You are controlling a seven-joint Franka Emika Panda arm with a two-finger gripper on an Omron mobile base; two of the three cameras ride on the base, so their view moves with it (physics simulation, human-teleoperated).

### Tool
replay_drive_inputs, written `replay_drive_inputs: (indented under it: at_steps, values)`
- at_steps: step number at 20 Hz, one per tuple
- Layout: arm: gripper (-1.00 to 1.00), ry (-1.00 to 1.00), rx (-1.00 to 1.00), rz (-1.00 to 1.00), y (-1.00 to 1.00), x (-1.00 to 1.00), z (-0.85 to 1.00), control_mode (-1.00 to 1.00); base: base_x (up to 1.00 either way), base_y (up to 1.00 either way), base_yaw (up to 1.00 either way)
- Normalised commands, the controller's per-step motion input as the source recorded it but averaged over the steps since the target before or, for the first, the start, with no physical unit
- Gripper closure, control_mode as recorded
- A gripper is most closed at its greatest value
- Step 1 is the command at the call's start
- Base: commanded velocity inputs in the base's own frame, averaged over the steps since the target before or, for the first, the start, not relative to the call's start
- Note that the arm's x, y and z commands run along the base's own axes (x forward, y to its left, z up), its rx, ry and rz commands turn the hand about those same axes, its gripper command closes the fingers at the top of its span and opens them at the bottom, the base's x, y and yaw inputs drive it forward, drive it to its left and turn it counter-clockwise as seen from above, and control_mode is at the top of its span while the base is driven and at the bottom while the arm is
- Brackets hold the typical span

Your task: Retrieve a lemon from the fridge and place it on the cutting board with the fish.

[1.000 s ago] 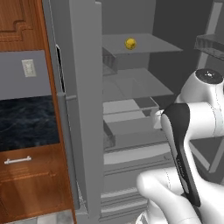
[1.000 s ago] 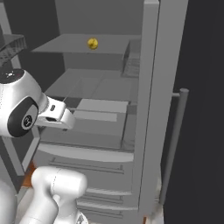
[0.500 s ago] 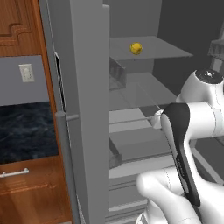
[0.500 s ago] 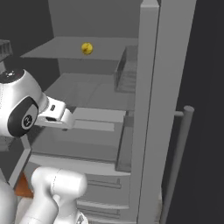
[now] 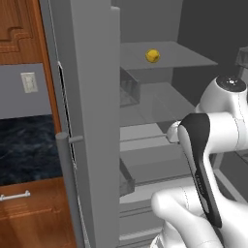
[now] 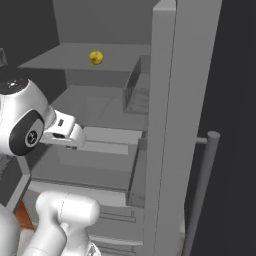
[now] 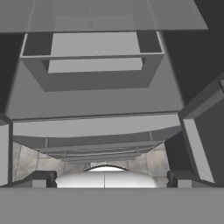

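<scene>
Open fridge [image 5: 92, 121], seen from behind the arm. The lemon [image 5: 152, 55] sits alone on an upper shelf [image 6: 65, 55], back from the front lip and apart from the walls; in the right base view the lemon [image 6: 96, 57] shows at upper left, above and beyond the arm's wrist. A clear door bin [image 6: 137, 92] hangs just right of that shelf.

The gripper [image 7: 105, 177] points down and inward at the lower shelves and drawers; its fingertips [image 7: 41, 178] stand at the two sides of the hand view, jaws spread wide, nothing between them. It is well below the lemon's shelf.

Handling, as a judgement: the lemon is likely light, firm and slightly yielding, with a smooth rind that may roll on a flat shelf if nudged. Best taken across its widest middle, jaws level and either side, closed gently enough not to squeeze it out.

Room for moving: the shelf above the lemon is out of sight, so headroom cannot be told. The open door's edge [image 5: 114, 97] stands close on the left, a second door panel [image 6: 172, 115] with its bar handle [image 6: 202, 190] on the right; the wrist must rise between them. The lower shelves' front lips lie under the gripper's upward path.
</scene>
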Motion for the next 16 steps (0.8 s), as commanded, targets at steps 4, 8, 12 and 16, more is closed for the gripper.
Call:
replay_drive_inputs:
  at_steps: [4, 8, 12, 16]
  values:
    - [-1.0, 0.0, 0.0, 0.0, 0.0, 0.0, 0.0, 1.0, 0.57, -0.17, 0.0]
    - [-1.0, 0.0, 0.0, 0.0, 0.0, 0.0, 0.0, 1.0, 0.6, -0.34, 0.0]
    - [-1.0, 0.0, 0.0, 0.0, 0.0, 0.0, 0.0, 1.0, 0.66, -0.49, 0.0]
    - [-1.0, 0.0, 0.0, 0.0, 0.0, 0.0, 0.0, 1.0, 0.8, -0.58, 0.0]
